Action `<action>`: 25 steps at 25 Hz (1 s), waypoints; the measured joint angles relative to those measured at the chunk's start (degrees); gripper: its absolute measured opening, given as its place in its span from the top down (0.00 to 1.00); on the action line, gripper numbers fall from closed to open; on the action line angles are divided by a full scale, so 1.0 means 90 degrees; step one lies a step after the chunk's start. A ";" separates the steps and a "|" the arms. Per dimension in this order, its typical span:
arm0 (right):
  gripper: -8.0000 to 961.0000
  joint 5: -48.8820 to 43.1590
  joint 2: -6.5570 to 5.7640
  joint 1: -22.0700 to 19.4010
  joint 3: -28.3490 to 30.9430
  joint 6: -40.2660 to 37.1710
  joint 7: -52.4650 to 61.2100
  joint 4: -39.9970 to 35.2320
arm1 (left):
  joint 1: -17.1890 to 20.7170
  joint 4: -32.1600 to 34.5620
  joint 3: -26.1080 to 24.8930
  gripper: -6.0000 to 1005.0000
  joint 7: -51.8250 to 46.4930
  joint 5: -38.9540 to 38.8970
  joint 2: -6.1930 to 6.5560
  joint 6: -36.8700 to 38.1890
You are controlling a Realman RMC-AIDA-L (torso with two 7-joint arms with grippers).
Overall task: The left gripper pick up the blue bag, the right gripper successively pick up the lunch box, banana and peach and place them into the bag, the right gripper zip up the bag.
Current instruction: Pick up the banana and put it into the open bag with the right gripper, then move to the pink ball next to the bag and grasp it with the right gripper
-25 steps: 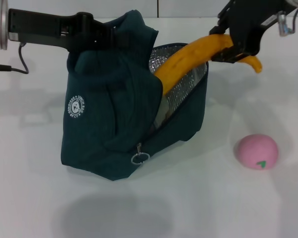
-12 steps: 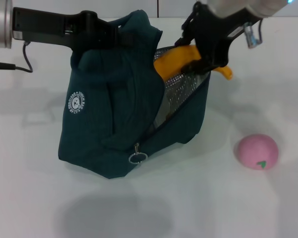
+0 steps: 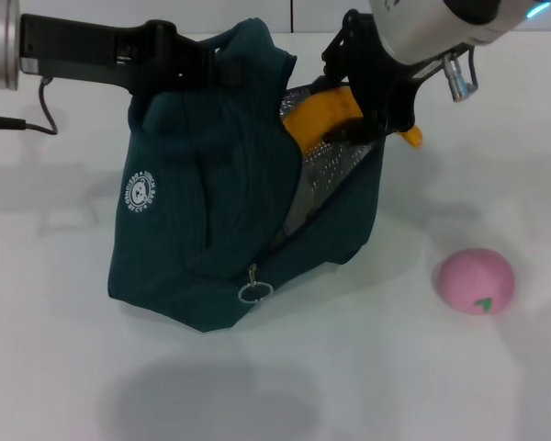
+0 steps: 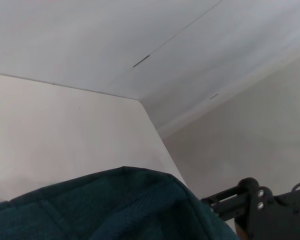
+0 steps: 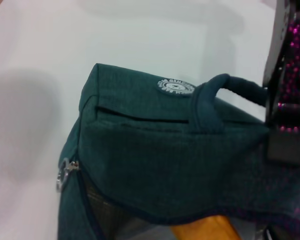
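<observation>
Banana (image 3: 323,114): clamped in the right gripper (image 3: 372,96), most of its length inside the open mouth of the blue bag (image 3: 211,220), tip protruding beyond the gripper. Bag: top pinched and held up by the left gripper (image 3: 197,66). Peach (image 3: 477,280): on the table (image 3: 395,367), well below-right of the right gripper.

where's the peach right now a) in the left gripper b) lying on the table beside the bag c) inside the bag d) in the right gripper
b: the pink peach lies alone on the white table, apart from the blue bag, while the right gripper holds the banana at the bag's opening and the left gripper holds up the bag's top.
</observation>
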 joint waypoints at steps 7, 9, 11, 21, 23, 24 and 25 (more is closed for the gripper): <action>0.45 0.0093 0.0001 -0.0169 0.0045 0.0158 -0.0005 -0.0207 | 0.0012 0.0000 0.0005 0.96 0.0000 0.0000 -0.0015 0.0008; 0.43 0.0121 0.0001 -0.0216 0.0048 0.0181 -0.0016 -0.0250 | 0.0018 0.0000 0.0007 0.96 0.0000 0.0000 -0.0016 0.0010; 0.40 0.0145 0.0001 -0.0265 0.0049 0.0209 -0.0027 -0.0298 | 0.0019 0.0000 0.0006 0.96 0.0000 0.0000 -0.0017 0.0011; 0.10 0.0397 -0.0029 -0.1075 0.1340 0.0153 0.0176 -0.0712 | 0.0065 0.0000 -0.0008 0.96 0.0001 -0.0001 -0.0020 0.0027; 0.08 0.0567 -0.0048 -0.1341 0.1857 0.0028 0.0342 -0.0687 | 0.0072 0.0000 -0.0014 0.96 0.0001 -0.0001 -0.0023 0.0035; 0.08 0.0615 -0.0053 -0.1439 0.2083 -0.0039 0.0423 -0.0655 | 0.0072 0.0000 -0.0015 0.96 0.0000 -0.0001 -0.0026 0.0035; 0.08 0.0637 -0.0055 -0.1514 0.2322 -0.0111 0.0516 -0.0595 | 0.0072 0.0000 -0.0015 0.96 0.0000 -0.0001 -0.0032 0.0036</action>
